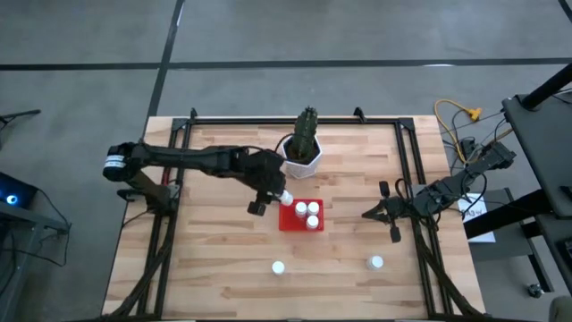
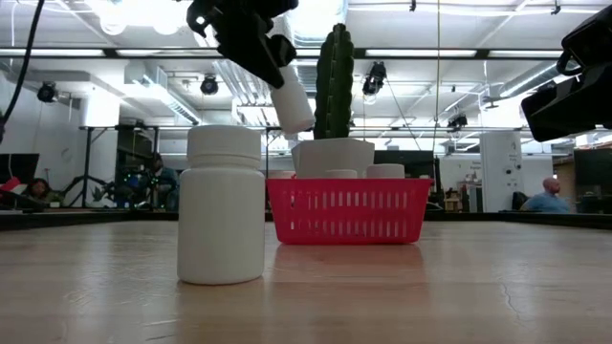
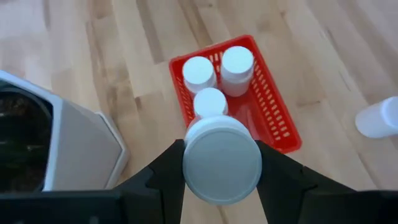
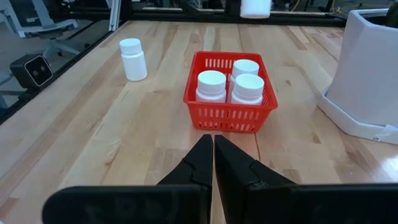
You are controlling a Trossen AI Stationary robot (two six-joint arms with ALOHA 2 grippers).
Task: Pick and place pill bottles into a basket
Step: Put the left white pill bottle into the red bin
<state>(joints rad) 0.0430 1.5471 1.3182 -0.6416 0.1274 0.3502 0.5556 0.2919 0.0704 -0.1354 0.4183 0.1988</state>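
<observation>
Held bottle: you see one white pill bottle (image 3: 221, 160) gripped cap-end toward the wrist camera, tilted in the air just above the basket's edge nearest the pot; in the low view it hangs (image 2: 291, 98) higher than the basket rim.
Left gripper: your left gripper (image 1: 271, 197) has its fingers (image 3: 166, 169) closed on that bottle, one on each side, at the basket's left rim in the high view.
Basket: the red basket (image 1: 287, 219) sits on the table near its middle, just in front of the pot.
Bottles in basket: you have three bottles (image 4: 211, 86) standing upright inside it, caps up, close together.
Loose bottles: two more stand upright on the table toward the near edge, one (image 1: 278, 266) left of the basket's line and one (image 1: 376, 262) to its right, both well apart from the basket.
Right gripper: your right gripper (image 1: 367, 214) waits low over the table to the right of the basket, fingers (image 4: 200, 163) pressed together and holding nothing.
Pot: a white pot (image 1: 302, 156) with a green cactus (image 1: 307, 127) stands behind the basket.
Table: light wooden planks (image 1: 214, 259).
</observation>
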